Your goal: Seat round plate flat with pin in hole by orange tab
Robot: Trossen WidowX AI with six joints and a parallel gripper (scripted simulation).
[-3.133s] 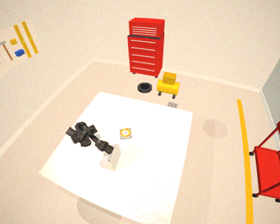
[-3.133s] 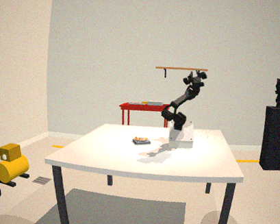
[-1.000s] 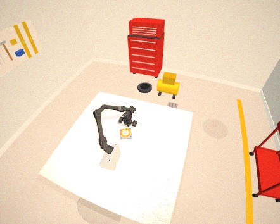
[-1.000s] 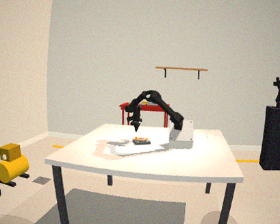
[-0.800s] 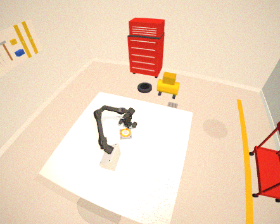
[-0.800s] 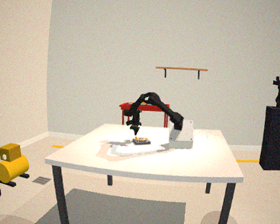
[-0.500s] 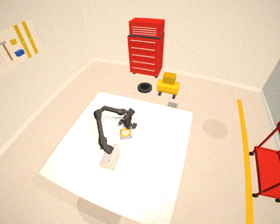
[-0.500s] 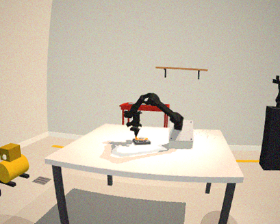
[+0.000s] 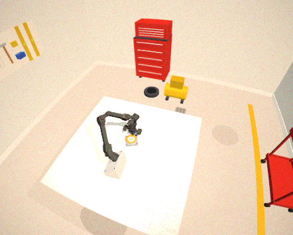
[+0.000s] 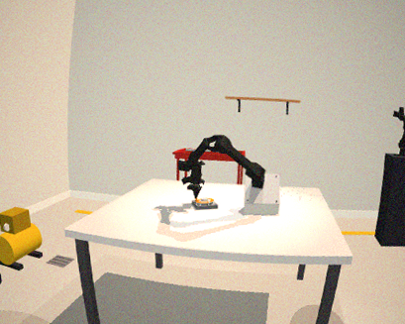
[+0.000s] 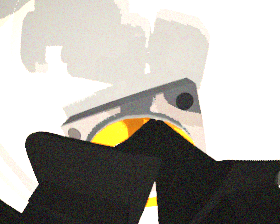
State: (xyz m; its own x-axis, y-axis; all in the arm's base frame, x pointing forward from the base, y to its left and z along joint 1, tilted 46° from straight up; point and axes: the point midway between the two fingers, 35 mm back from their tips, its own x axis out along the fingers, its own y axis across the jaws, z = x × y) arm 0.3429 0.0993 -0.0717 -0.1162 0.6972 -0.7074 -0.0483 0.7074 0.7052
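1 plate (image 9: 131,139), 1 base (image 9: 135,144), 1 table (image 10: 285,234).

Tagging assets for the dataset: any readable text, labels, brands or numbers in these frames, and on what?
None readable in any view.
Red tool chest: white drawer stripes only, no lettering.
Wall board: coloured shapes, no words.
Round plate, base and gripper: no markings visible.
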